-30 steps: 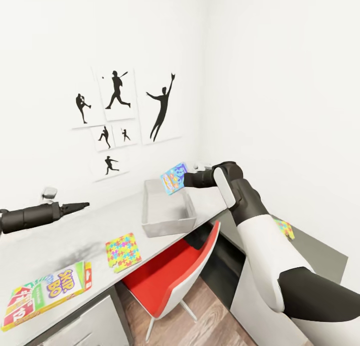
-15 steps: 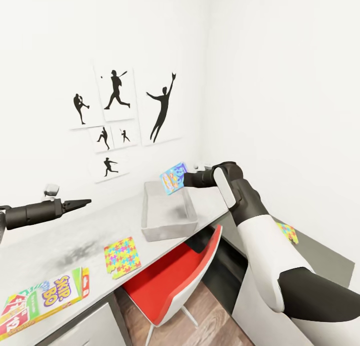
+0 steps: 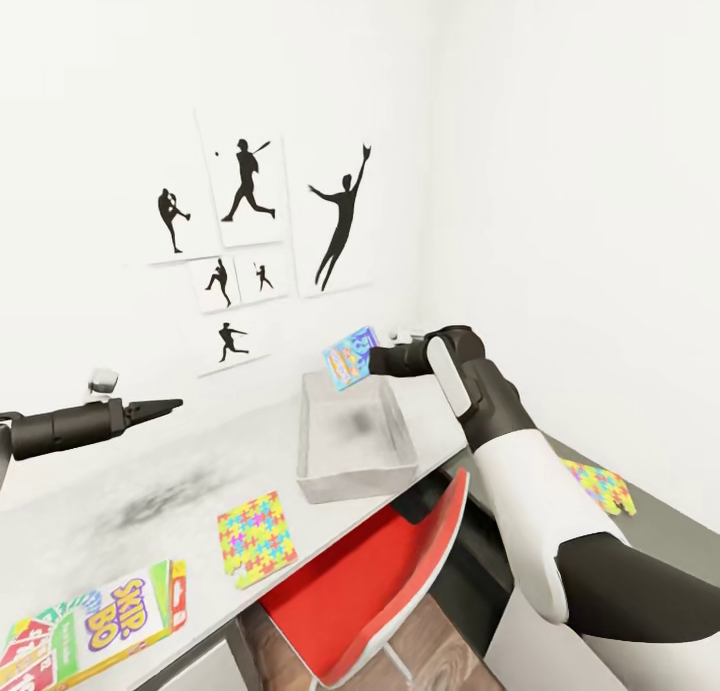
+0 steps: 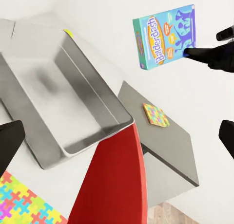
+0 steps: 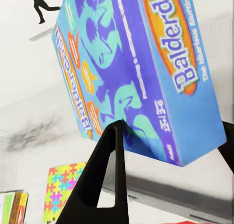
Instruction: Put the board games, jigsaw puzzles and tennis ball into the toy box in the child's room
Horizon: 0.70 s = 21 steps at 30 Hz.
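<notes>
Right end effector (image 3: pixel 372 360) grips the blue cardboard game box (image 3: pixel 349 357) above the grey metal toy box (image 3: pixel 357 438); lower it flat inside, then let go.

Room corner: white walls (image 3: pixel 560 151), evenly lit. Six black silhouette pictures (image 3: pixel 262 233) hung above the desk (image 3: pixel 120 491), pale marbled top. Red-seated chair (image 3: pixel 385 581) tucked at its front edge. Wood plank floor (image 3: pixel 440 661). Grey side cabinet (image 4: pixel 163 146).
</notes>
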### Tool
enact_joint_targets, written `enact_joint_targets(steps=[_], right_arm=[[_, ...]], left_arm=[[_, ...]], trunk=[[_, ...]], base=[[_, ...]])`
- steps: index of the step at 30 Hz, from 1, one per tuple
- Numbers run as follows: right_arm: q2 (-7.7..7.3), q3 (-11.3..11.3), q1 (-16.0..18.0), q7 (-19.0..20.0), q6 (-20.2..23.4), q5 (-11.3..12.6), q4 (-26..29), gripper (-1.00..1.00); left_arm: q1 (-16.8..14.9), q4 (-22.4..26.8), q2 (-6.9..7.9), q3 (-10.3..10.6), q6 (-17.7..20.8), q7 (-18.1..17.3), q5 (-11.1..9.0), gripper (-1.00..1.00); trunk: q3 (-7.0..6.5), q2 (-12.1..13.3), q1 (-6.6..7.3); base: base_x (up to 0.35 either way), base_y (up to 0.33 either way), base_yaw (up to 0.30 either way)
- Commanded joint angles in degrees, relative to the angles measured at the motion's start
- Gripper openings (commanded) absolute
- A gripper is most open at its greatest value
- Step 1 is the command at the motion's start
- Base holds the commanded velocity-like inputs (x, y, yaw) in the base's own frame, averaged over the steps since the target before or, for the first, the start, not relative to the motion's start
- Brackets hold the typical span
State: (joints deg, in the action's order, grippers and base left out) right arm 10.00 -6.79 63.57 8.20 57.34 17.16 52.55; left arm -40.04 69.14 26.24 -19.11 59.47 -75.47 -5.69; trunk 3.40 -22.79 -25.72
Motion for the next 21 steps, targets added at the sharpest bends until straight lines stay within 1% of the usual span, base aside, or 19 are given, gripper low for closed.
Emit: enact_joint_targets(steps=[1,7,9,13,21], right_arm=[[0.0,-0.05,0.06,-0.09,-0.06,-0.16,-0.24,-1.0],[0.0,-0.07,0.06,-0.2,-0.12,0.05,-0.26,-1.0],[0.0,-0.07,0.06,-0.2,-0.11,0.03,-0.26,-1.0],[0.0,-0.12,0.06,-0.2,-0.07,-0.18,-0.26,-1.0],[0.0,-0.15,0.06,-0.2,-0.03,-0.37,-0.26,-1.0]], left_arm=[[0.02,0.03,0.0,-0.01,0.47,-0.18,-0.33,1.0],[0.05,0.1,0.01,0.01,0.53,-0.21,-0.37,1.0],[0.05,0.11,-0.03,0.02,0.53,-0.21,-0.37,1.0],[0.05,0.12,-0.05,-0.02,0.53,-0.21,-0.37,1.0],[0.05,0.18,-0.05,-0.05,0.53,-0.21,-0.44,1.0]], trunk=[[0.13,-0.13,-0.07],[0.13,-0.13,-0.07],[0.1,-0.13,-0.07],[-0.02,-0.13,-0.07],[-0.18,-0.13,-0.07]], base=[[0.124,-0.102,0.011],[0.124,-0.12,0.004],[0.143,-0.184,0.091],[0.161,-0.219,0.219],[0.218,-0.086,0.276]])
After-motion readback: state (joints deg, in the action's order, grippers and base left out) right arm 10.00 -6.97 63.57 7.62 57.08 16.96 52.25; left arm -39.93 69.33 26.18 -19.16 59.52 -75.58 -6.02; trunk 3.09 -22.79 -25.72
